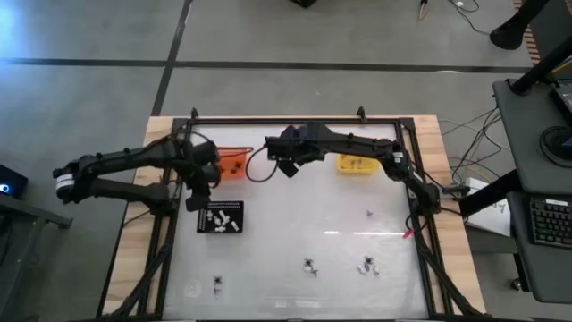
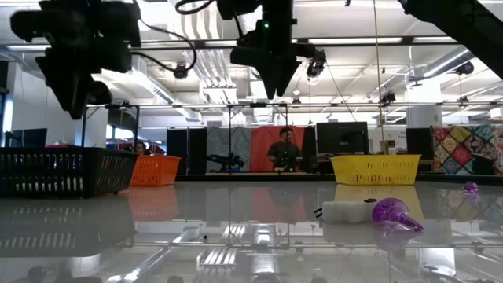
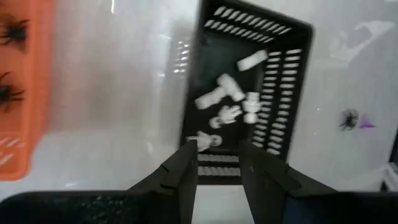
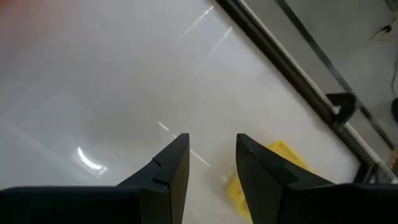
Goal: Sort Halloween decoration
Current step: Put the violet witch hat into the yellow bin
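- Your left hand [image 3: 217, 163] hovers over the black tray [image 3: 283, 99], fingers spread, nothing between them.
- White trinkets [image 3: 231, 107] lie inside that tray.
- Black spiders [image 3: 11, 62] sit in the orange tray [image 3: 22, 155].
- Your right hand [image 4: 211, 155] hangs over bare counter [image 1: 304, 224] near the yellow tray [image 1: 356, 165], fingers apart, empty.
- Loose trinkets [image 1: 366, 266] lie along the counter's near side.

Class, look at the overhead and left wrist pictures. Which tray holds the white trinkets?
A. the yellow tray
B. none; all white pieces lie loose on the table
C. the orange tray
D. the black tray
D: the white trinkets lie inside the black tray, just ahead of the left gripper, while the orange tray holds black spiders.
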